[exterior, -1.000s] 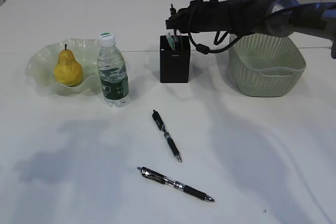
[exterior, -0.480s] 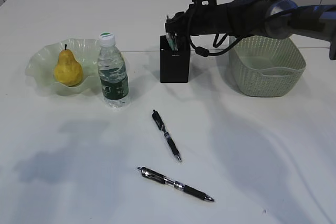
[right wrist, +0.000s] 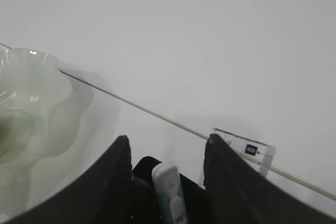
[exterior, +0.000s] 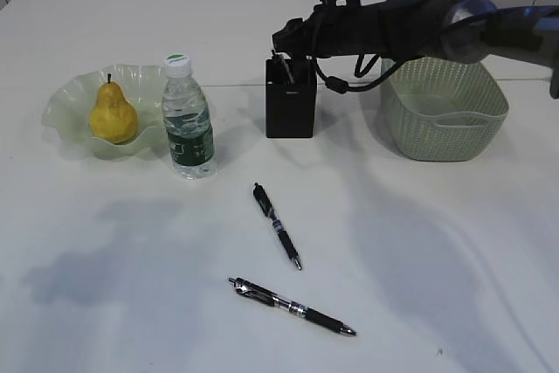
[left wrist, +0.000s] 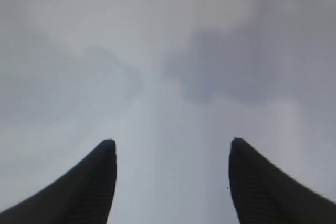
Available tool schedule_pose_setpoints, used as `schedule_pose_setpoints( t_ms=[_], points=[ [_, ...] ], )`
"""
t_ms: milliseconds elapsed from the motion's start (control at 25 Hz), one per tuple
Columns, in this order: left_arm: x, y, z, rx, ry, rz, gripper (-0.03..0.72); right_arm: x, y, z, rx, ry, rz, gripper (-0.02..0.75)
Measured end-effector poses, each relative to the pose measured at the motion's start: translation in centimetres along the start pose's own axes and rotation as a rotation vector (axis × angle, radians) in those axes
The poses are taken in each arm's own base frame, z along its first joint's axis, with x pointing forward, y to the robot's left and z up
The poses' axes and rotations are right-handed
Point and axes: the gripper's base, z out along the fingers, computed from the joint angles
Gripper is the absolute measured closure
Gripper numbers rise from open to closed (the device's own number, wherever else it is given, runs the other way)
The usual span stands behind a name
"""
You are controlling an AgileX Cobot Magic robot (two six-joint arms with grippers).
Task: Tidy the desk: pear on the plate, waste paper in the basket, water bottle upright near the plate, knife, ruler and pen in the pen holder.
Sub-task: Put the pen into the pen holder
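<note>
- At the far left of the white surface [exterior: 105,303], a yellow pear [exterior: 113,114] sits upright in a pale green plate [exterior: 65,100] with a ruffled rim.
- Just right of the plate, a clear water bottle [exterior: 188,120] with a green label and white cap stands upright.
- Nearer the front, in the middle, two dark pens lie on the surface, well apart from the holder: the upper pen [exterior: 278,225] and the lower pen [exterior: 293,307].
- Behind them stands the black pen holder [exterior: 290,99], with a white and green tool [right wrist: 169,190] and the clear ruler [right wrist: 242,150] standing inside.
- The right pincer [right wrist: 165,153] hovers directly over the holder, its jaws spread and gripping nothing.
- At the right stands the sage-green basket [exterior: 445,115].
- The left pincer [left wrist: 170,148] appears only in its wrist view, jaws spread wide over bare surface.
</note>
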Motion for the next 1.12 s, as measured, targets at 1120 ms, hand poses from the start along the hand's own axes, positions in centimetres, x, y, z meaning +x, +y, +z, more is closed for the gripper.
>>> schedule_pose_setpoints(
  t_ms=[1120],
  points=[
    [0.2, 0.1, 0.0, -0.006, 0.023, 0.000, 0.214, -11.0, 9.6, -14.3, 0.030, 0.426, -0.104, 0.392]
  ],
)
